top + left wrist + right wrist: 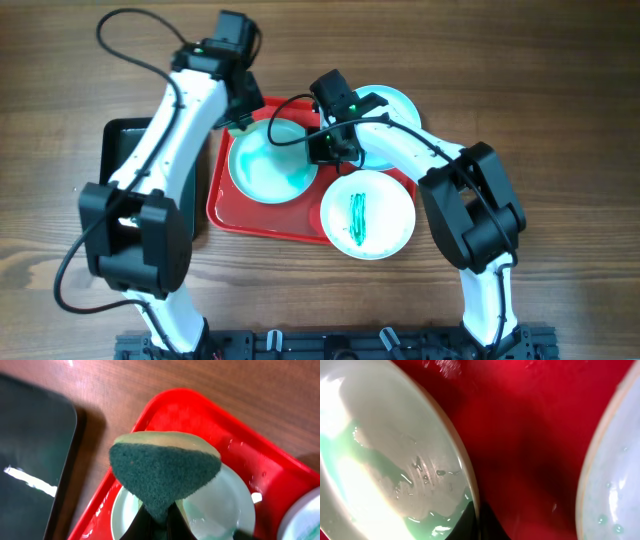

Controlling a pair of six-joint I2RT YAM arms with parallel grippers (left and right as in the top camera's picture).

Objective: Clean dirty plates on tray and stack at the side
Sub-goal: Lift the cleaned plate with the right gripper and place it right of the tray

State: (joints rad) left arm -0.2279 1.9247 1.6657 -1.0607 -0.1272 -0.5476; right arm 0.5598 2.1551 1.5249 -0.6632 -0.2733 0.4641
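The red tray (225,205) holds one pale plate (265,165) smeared with wet teal film; it also shows in the left wrist view (220,510) and the right wrist view (385,450). My right gripper (325,150) is shut on this plate's right rim (472,490). My left gripper (240,115) is shut on a green-faced sponge (165,472) above the plate's far left edge. A second plate (367,213) with a teal smear lies partly off the tray's right corner. A third plate (392,105) lies on the tray behind my right arm.
A black tray (115,150) lies left of the red tray, under my left arm; it also shows in the left wrist view (30,460). Bare wood table (560,120) surrounds both trays.
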